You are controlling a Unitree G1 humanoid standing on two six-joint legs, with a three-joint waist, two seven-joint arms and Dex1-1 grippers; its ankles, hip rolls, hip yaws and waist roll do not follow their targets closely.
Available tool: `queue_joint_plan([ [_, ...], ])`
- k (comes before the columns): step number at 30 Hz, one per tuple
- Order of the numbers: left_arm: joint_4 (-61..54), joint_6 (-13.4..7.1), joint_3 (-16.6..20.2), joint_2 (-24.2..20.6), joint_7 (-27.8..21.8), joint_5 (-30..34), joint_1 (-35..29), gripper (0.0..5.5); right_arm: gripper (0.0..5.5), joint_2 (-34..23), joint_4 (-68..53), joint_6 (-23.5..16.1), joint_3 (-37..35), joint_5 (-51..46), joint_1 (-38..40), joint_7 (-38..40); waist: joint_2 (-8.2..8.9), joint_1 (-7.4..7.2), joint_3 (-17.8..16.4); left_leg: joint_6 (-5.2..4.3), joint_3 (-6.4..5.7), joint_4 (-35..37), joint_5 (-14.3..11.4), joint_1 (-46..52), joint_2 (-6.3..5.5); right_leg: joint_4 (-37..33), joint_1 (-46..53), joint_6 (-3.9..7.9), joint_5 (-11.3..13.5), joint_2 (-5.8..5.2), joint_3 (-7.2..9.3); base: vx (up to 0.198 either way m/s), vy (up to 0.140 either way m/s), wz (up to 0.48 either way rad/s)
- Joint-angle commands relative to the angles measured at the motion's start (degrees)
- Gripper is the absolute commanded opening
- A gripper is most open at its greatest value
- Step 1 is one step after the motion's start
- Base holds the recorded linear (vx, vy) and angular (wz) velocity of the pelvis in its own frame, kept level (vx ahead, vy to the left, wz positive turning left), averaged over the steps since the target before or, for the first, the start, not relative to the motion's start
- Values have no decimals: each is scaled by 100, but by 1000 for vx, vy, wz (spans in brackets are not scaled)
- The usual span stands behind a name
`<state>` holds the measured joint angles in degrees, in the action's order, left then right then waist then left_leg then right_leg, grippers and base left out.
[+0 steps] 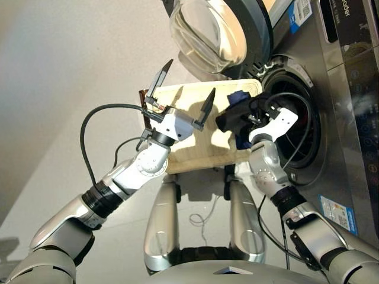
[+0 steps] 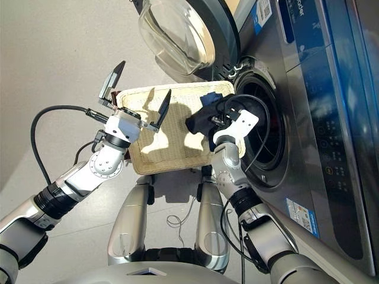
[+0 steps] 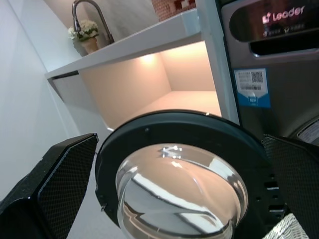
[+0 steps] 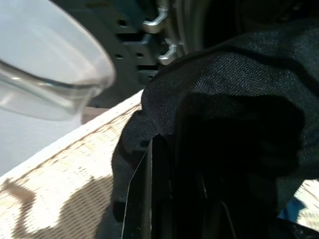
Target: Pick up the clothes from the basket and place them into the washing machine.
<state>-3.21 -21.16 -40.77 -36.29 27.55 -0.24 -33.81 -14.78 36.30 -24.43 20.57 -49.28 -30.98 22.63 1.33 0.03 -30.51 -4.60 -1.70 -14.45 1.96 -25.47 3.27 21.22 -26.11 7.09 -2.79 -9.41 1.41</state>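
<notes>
The cream wicker basket [image 1: 189, 155] lies in front of the washing machine [image 1: 337, 118], whose round drum opening [image 1: 299, 139] is dark and whose glass door [image 1: 208, 29] is swung open above the basket. My right gripper [image 1: 241, 123] is shut on a black garment [image 1: 228, 121], held over the basket's corner nearest the drum. The cloth [image 4: 224, 114] drapes over the fingers. A navy garment [image 1: 238, 96] lies just beyond it on the basket. My left gripper [image 1: 185, 90] hovers open and empty above the basket's left edge, its fingers pointing toward the door [image 3: 179, 194].
A darker control panel runs above the washer's drum. The open door [image 2: 177, 32] overhangs the basket's far edge. Black cables [image 1: 89, 136] loop off both wrists. A counter with a faucet [image 3: 87, 15] and a potted plant stands beyond the door.
</notes>
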Motion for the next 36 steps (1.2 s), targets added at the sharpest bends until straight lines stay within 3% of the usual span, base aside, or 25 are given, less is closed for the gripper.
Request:
queue_joint_plan([
  [1,-502,-510,15,108,125,-246,-282,550,0,-63,37,-421,-483,396,-475,215,-77,11,73,174,289,-664,-486,-26,-281,227,-116,-31,129,3,-186,13,-40,176],
  [7,-540,-521,-39,356,176,-504,-501,550,0,-206,644,-487,-900,254,-800,513,-164,71,72,164,198,-1071,-616,-452,-333,752,-498,-63,-95,-38,-116,4,-3,62],
  [13,-503,-517,-244,507,20,-701,-574,550,0,-977,1299,-427,-1247,477,-1247,849,-328,115,72,121,117,-1337,-609,-1053,-363,1125,-1057,-109,-203,-77,8,7,-24,128],
  [25,-853,-484,-163,323,-107,-869,-517,550,0,-2739,2230,-233,-1438,625,-2199,1163,-522,115,72,66,152,-1636,-600,-2146,-318,1511,-2238,-150,-243,-45,-81,0,0,16],
  [36,-1181,-440,86,82,-96,-935,-329,550,0,-3864,2508,-214,-1453,531,-2822,1373,-517,51,72,55,232,-1743,-662,-2600,-277,1627,-2783,-155,-256,-8,-174,0,0,0],
])
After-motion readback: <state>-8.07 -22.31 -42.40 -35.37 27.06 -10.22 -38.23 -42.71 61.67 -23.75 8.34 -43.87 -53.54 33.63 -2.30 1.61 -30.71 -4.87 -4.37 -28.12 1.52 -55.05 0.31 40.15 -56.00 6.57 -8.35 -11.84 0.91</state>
